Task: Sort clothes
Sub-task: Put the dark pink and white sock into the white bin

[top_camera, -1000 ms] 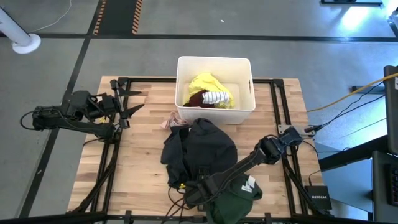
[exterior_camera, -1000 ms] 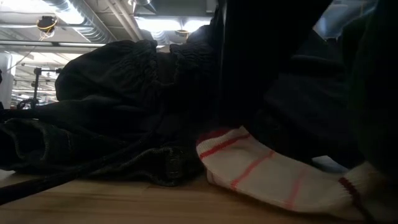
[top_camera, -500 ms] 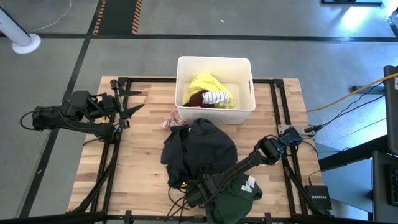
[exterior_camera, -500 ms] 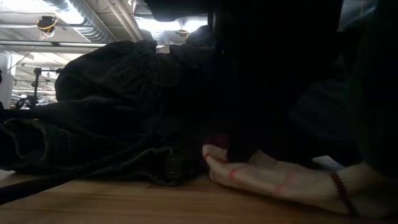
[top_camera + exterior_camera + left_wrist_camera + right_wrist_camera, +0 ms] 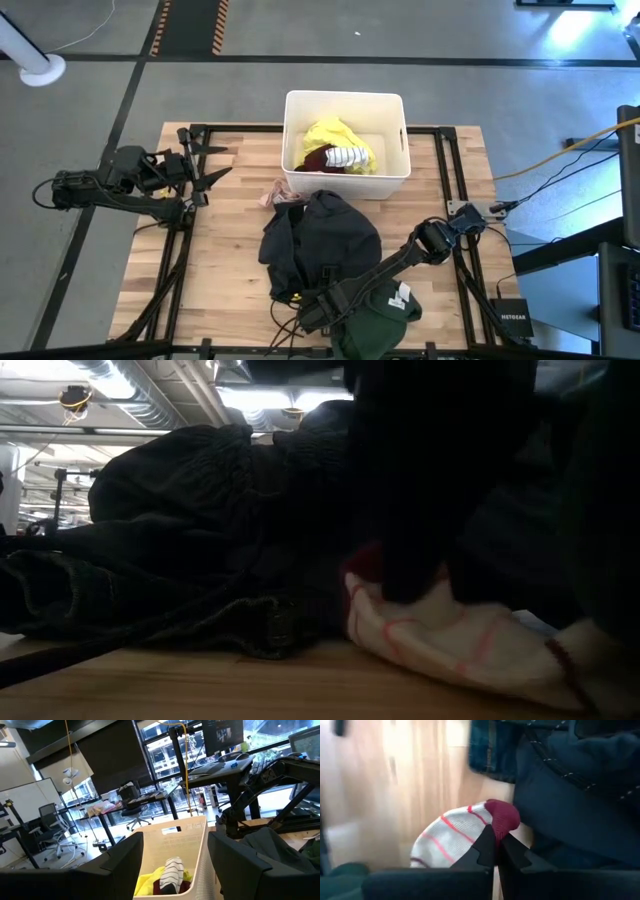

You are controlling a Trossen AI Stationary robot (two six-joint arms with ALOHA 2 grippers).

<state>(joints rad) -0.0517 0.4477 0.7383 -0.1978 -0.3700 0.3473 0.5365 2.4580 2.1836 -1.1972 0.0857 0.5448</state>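
Since a moment ago the right gripper (image 5: pixel 496 851) has come down and closed its fingers on the white sock (image 5: pixel 450 645) with red stripes and a maroon toe, which lay flat and smooth earlier and is now bunched up at the table's near edge beside the black garment (image 5: pixel 325 240) and the dark green garment (image 5: pixel 380 318). The left gripper (image 5: pixel 205 165) hovers spread open at the table's left side, unchanged. The white bin (image 5: pixel 400 180) holds the neon yellow garment (image 5: pixel 330 137). Small print on the bin wall (image 5: pixel 197 840) is too small to read
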